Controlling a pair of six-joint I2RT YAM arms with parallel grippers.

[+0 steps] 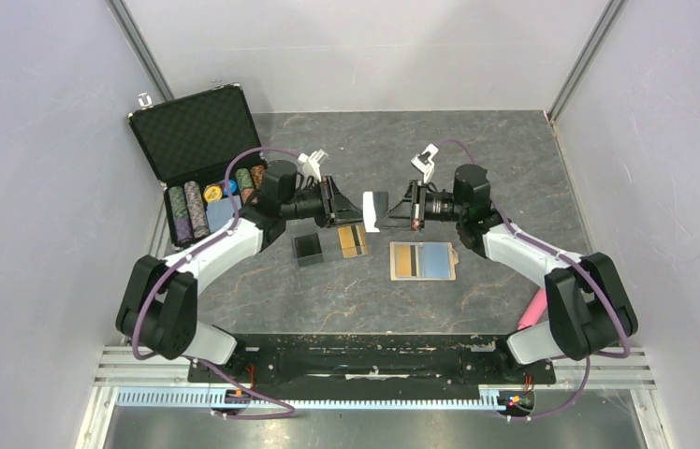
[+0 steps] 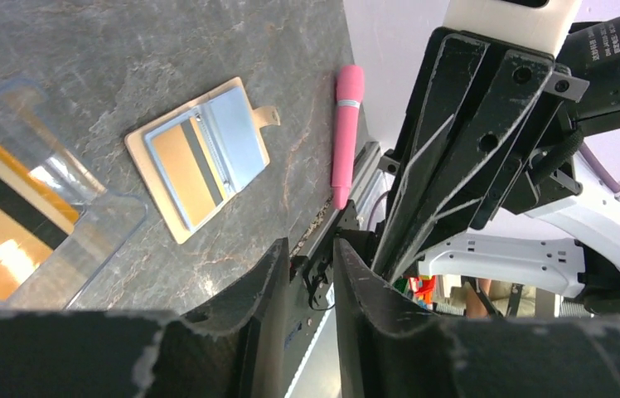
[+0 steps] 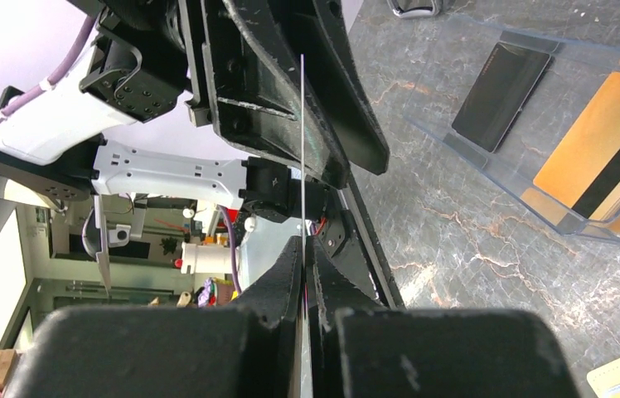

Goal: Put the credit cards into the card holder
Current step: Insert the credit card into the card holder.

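A gold card (image 2: 176,166) lies in the wallet (image 2: 240,137) near the right jaws, which pinch another card (image 3: 302,149). The left jaws stand slightly apart beside it, and it has yet to go in.

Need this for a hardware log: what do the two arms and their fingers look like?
Left arm and right arm match: white shells, black joints and bases, a purple cable along each, a white bracket at each wrist. Left fingers and right fingers are black, scuffed pale at the edges.
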